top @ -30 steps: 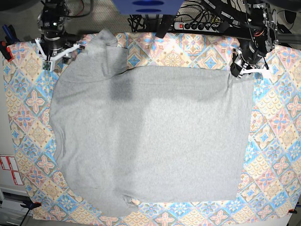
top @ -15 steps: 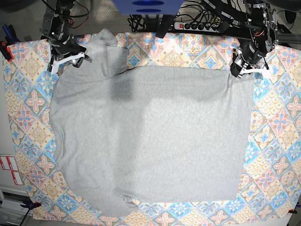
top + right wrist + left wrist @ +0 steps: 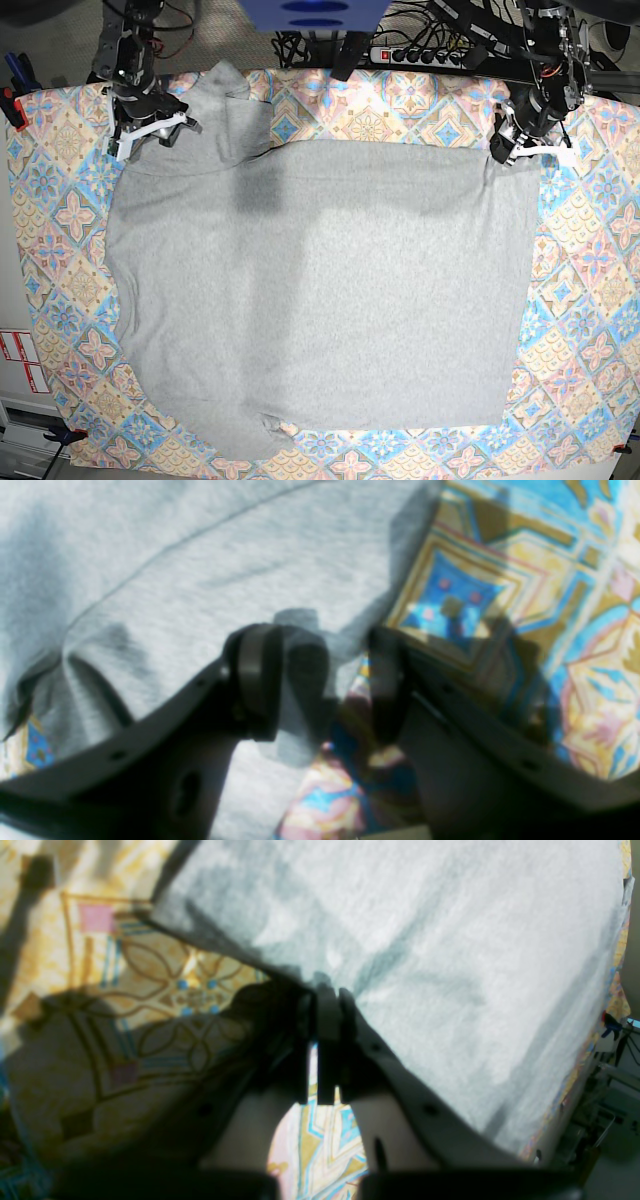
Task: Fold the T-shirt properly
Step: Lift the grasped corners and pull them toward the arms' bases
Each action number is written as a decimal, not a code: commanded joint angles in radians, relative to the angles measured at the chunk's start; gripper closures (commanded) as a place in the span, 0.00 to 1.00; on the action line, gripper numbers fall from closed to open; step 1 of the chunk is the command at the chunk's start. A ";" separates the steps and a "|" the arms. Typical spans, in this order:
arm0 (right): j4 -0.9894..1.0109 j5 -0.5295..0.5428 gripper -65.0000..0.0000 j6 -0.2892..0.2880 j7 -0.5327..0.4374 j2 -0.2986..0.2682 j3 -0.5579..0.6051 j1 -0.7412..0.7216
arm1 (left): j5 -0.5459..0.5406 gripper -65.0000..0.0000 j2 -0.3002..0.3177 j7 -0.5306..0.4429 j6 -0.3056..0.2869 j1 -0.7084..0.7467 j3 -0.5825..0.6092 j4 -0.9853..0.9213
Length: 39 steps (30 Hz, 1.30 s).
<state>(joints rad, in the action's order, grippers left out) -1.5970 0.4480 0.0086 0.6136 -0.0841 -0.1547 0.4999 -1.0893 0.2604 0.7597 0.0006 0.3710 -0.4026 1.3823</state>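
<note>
The light grey T-shirt (image 3: 320,290) lies spread flat, plain side up, on the patterned tablecloth (image 3: 590,260). One sleeve sticks up at the far left (image 3: 225,100). My left gripper (image 3: 508,150) is at the shirt's far right corner. In the left wrist view it (image 3: 327,1000) is shut on the shirt's edge (image 3: 425,940). My right gripper (image 3: 145,132) is at the shirt's far left edge. In the right wrist view its jaws (image 3: 320,680) stand apart, with a small fold of grey fabric (image 3: 200,555) between them, close to the left finger (image 3: 255,680).
The tablecloth covers the whole table, with bare borders left and right of the shirt. A power strip (image 3: 420,55) and cables lie behind the far edge. A blue block (image 3: 315,12) hangs over the top middle. Clamps (image 3: 8,100) grip the cloth's left edge.
My right gripper has moved from the tablecloth's far left corner rightward and down onto the shirt's far left edge. The left gripper and the shirt have stayed put.
</note>
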 commanded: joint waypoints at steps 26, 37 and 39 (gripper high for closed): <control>-0.213 0.297 1.00 -0.051 0.062 -0.046 -0.119 0.205 | 0.004 1.00 0.064 0.007 -0.014 0.147 -0.003 0.050; -0.213 0.295 1.00 -0.227 0.064 -0.050 -0.181 0.231 | 0.013 1.00 0.063 0.014 -0.083 0.121 -0.083 0.050; -0.213 0.295 1.00 -0.227 0.064 -0.050 -0.179 0.231 | 0.022 0.99 0.063 0.014 -0.083 0.096 -0.080 0.049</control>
<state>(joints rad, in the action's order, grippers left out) -1.7981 0.7376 -0.2096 0.6933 -0.1253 -0.3283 0.7231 -1.0538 0.3073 0.7822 -0.0727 0.4644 -0.4759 1.4181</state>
